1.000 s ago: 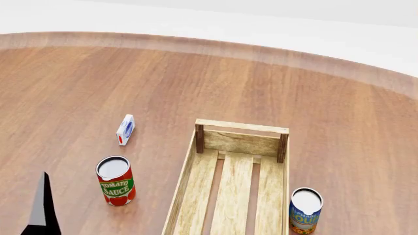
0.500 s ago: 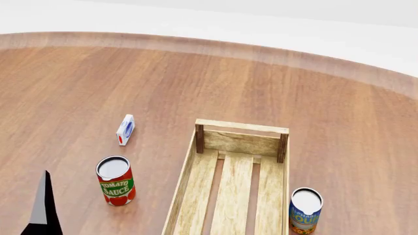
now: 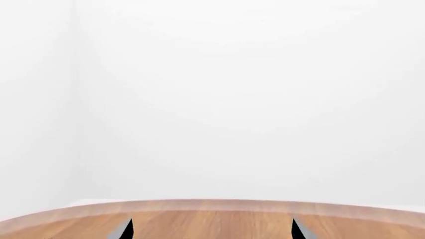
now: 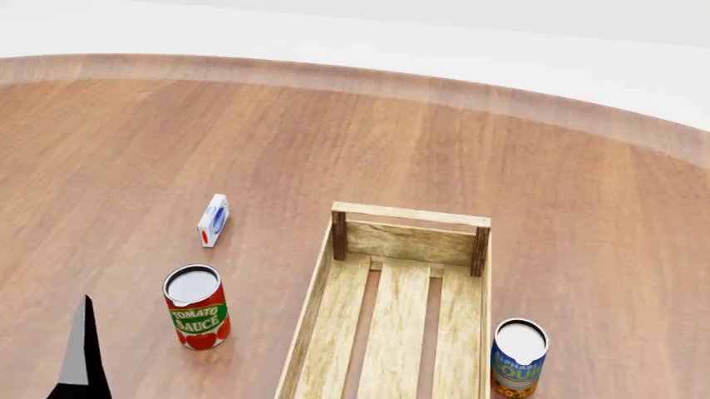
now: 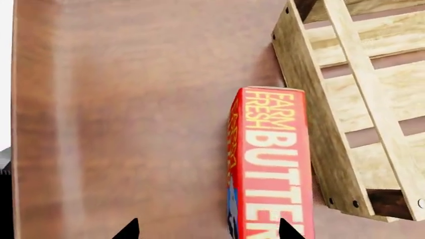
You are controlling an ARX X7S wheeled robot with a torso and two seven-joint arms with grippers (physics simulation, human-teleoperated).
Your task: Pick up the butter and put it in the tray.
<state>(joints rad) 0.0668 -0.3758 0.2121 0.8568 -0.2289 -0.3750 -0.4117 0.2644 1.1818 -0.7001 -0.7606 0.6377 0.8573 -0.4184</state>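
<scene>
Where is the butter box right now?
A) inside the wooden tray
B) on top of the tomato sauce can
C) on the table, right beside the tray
C: the right wrist view shows the butter lying on the table along the outside of the tray wall, not in it.

We see the butter [image 5: 272,164] cut off by the frame edge, and only fingertips [image 5: 129,230] of each hand.

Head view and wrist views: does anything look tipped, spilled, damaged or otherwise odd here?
Nothing stands out. Both cans, tomato sauce and soup, stand upright; the small carton stands on edge; the tray is intact. The butter lies just outside the tray's wall, undamaged.
</scene>
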